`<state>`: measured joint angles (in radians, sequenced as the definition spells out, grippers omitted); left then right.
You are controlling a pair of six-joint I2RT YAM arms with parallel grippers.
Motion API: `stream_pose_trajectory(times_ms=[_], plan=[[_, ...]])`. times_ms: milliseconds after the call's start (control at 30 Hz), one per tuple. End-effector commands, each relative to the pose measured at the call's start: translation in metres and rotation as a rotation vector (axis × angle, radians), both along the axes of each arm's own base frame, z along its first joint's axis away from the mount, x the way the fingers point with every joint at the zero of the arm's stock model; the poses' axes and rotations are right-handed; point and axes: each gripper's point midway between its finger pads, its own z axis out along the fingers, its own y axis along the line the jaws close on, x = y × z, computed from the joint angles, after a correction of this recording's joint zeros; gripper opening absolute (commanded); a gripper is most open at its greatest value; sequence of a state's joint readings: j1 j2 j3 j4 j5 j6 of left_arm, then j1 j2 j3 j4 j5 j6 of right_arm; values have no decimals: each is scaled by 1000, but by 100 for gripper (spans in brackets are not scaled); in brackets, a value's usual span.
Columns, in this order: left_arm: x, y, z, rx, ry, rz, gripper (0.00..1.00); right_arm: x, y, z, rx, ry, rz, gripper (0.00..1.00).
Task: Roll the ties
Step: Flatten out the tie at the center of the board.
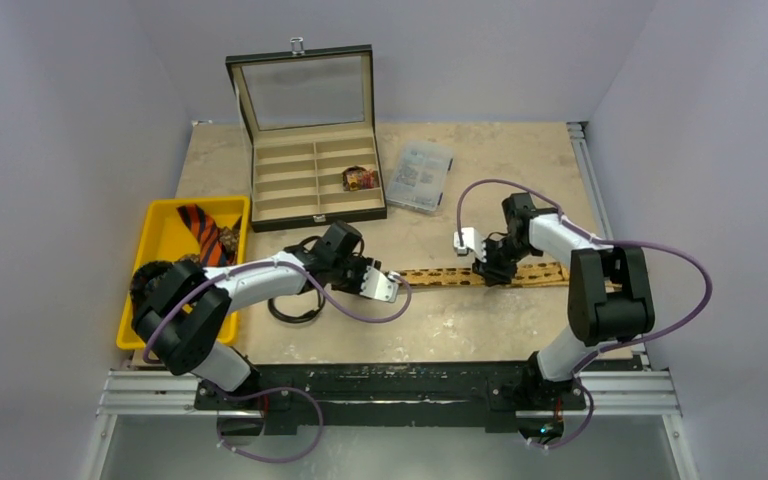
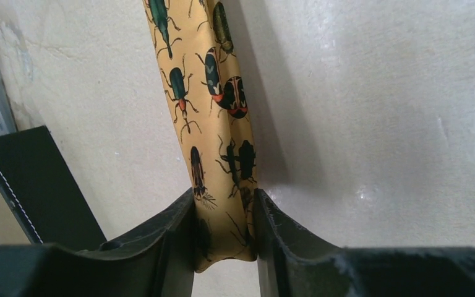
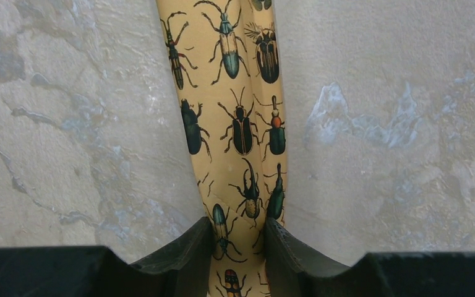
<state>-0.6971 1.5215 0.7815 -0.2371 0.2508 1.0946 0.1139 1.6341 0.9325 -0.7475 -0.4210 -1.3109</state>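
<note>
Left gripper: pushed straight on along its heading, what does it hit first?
The left gripper fingers pinch the beetle-print tie; ahead lies only that tie along the table. Relative height is unclear, so what it would hit first can't be told from these views.
</note>
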Motion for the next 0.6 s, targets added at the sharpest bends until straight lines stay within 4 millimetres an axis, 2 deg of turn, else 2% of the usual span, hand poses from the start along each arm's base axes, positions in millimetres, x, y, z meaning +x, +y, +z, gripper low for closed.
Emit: stream_pose_trajectory(times_ms=[0, 100, 167, 267, 433, 567], plan=[[-2, -21, 10, -55, -12, -39, 39, -26, -25, -13, -99, 76, 7, 34], [-3, -24, 14, -71, 4, -26, 50, -29, -27, -14, -106, 79, 7, 34], [-3, -23, 18, -79, 2, -17, 61, -31, -31, -15, -121, 80, 13, 34], [0, -26, 35, -141, 5, 49, 73, -34, -39, -17, -139, 84, 3, 33], [3, -26, 79, -337, 109, 180, 78, -36, -58, -16, -161, 97, -28, 33], [6, -15, 107, -468, 196, 288, 79, -36, -71, -16, -175, 94, -54, 35]])
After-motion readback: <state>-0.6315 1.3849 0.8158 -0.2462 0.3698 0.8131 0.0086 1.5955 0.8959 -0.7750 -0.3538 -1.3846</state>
